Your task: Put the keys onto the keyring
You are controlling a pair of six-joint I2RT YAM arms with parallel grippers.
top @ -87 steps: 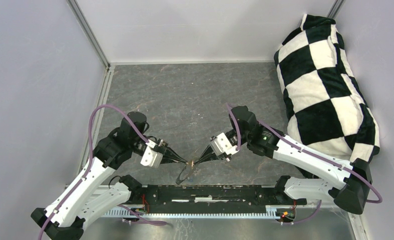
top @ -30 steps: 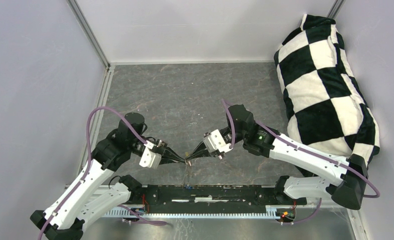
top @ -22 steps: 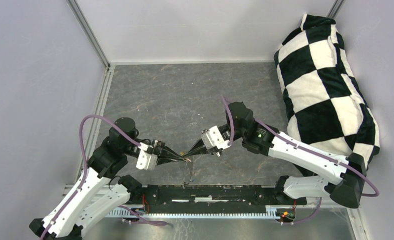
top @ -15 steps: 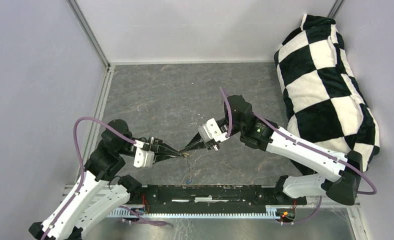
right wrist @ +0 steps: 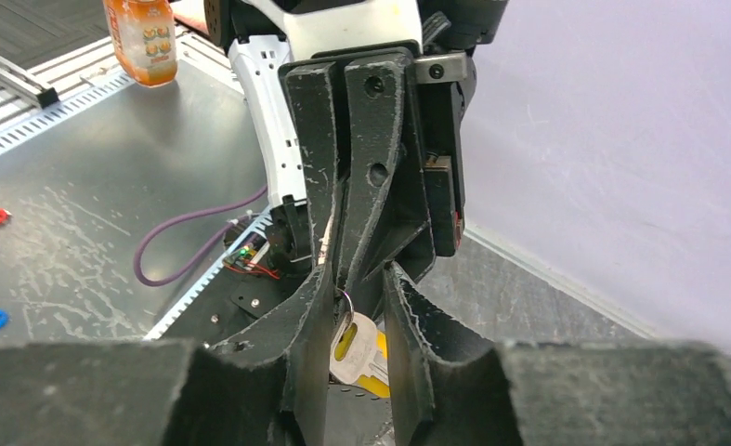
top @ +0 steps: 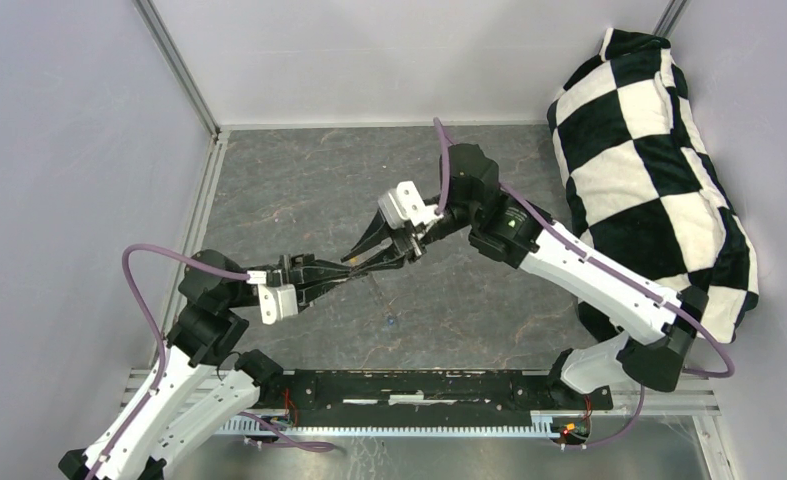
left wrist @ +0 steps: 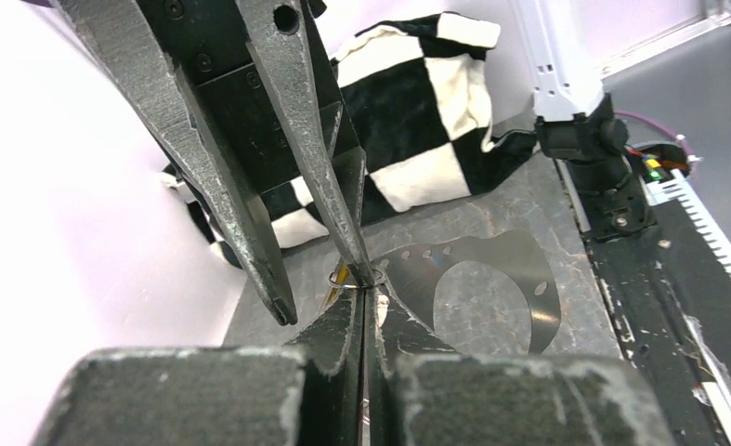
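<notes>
While the keyring [left wrist: 491,251] hangs in the air over the worktop [top: 319,180], pinched at the very tips of your left hand [left wrist: 366,295], the brass-gold key [right wrist: 358,349] dangles right at that pinch point from a small wire loop [right wrist: 344,300]. Its yellowish head shows plainly in the right wrist view. Your left hand is clamped fully shut on the thin metal, with the grey band curving away beyond its tips.

Your right hand [left wrist: 325,297] is part open and grips nothing. The gold key sits in the gap between its fingers [left wrist: 215,177], and one fingertip is right up against the little loop. What may be the blue key [top: 390,321] is only a speck under the hands in the overhead view, too small to say whether it hangs or lies.

Now the danger, as I read it: draw the right hand away crooked and a finger could catch the key or the loop and drag the ring out of that fingertip pinch. Metal this thin could also swivel or slip in the left grip. I cannot tell whether the key is fully threaded; if it isn't, one jolt could drop it to the worktop. The checkered cushion [top: 649,170] lies well apart, so it's no bother.
</notes>
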